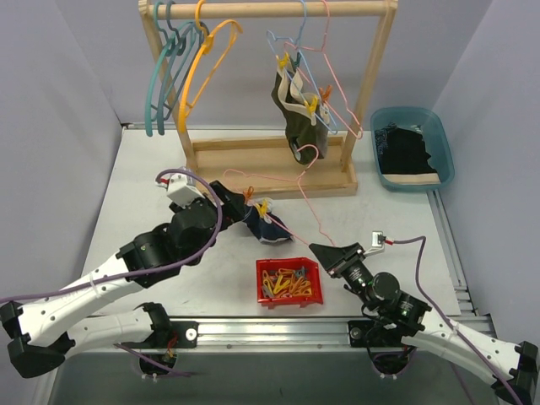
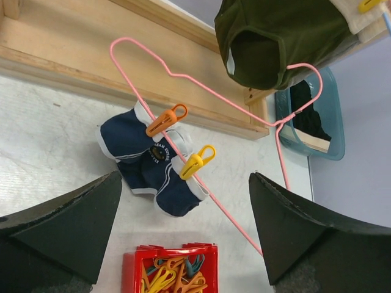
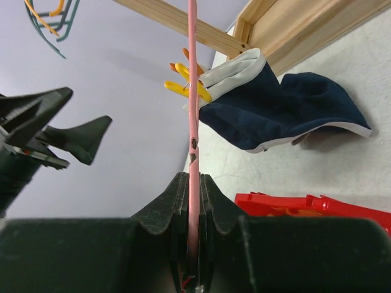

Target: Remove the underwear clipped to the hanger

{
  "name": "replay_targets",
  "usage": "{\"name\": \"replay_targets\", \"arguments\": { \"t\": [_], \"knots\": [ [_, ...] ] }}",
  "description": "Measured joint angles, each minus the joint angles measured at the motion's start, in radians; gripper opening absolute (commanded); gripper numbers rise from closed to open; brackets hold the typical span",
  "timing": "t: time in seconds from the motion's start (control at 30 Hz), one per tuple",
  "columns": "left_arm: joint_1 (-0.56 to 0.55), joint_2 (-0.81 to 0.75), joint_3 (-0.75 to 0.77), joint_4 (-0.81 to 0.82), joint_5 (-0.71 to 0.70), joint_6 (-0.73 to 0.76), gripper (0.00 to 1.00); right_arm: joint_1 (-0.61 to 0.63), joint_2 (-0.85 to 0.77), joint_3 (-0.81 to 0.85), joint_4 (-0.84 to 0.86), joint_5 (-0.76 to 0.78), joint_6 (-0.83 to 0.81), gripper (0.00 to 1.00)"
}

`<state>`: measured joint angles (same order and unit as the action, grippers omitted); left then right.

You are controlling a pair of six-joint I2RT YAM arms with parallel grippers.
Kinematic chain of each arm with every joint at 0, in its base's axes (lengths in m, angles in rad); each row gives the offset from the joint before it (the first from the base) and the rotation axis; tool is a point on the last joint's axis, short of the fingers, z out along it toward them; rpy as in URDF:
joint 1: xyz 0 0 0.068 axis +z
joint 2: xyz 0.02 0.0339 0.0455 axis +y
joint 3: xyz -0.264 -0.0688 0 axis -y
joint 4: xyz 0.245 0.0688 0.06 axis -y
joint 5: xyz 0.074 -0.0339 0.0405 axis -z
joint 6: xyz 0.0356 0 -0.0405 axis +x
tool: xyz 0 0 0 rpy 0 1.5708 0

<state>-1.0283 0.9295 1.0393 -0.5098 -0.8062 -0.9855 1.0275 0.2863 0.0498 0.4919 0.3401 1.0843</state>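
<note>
Navy underwear [image 1: 268, 226] [image 2: 137, 162] [image 3: 287, 113] hangs above the table, pinned to a pink wire hanger [image 2: 232, 218] [image 3: 193, 73] by an orange clip [image 2: 166, 121] and a yellow clip [image 2: 197, 162]. My right gripper [image 1: 325, 251] [image 3: 193, 180] is shut on the hanger's lower wire. My left gripper [image 1: 245, 211] [image 2: 184, 177] hovers open just above the navy underwear, with nothing between its fingers. Dark olive underwear [image 1: 295, 105] [image 2: 269, 43] hangs clipped on the rack, its waistband pale grey-beige.
The wooden rack [image 1: 270, 169] stands across the back, with several bare hangers [image 1: 181, 67] at its left end. A red bin [image 1: 289, 283] of loose clips sits between my arms. A blue tub [image 1: 412, 148] holding dark cloth is at the far right.
</note>
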Motion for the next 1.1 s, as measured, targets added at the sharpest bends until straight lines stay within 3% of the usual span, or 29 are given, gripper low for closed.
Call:
{"name": "replay_targets", "arguments": {
  "t": [0.43,0.67,0.93,1.1],
  "knots": [
    [0.000,0.177,0.008,0.108,0.115,0.047,0.94,0.003,-0.019,-0.010,0.009,0.034,0.246,0.00],
    [0.000,0.305,0.100,0.122,0.130,0.045,0.94,0.013,0.036,-0.010,0.025,0.033,0.273,0.00],
    [0.000,0.505,0.306,-0.037,0.087,-0.018,0.94,0.015,0.065,-0.010,0.026,0.030,0.243,0.00],
    [0.001,0.540,0.340,-0.172,0.069,-0.068,0.94,0.015,0.065,-0.010,0.013,0.031,0.227,0.00]
  ]
}}
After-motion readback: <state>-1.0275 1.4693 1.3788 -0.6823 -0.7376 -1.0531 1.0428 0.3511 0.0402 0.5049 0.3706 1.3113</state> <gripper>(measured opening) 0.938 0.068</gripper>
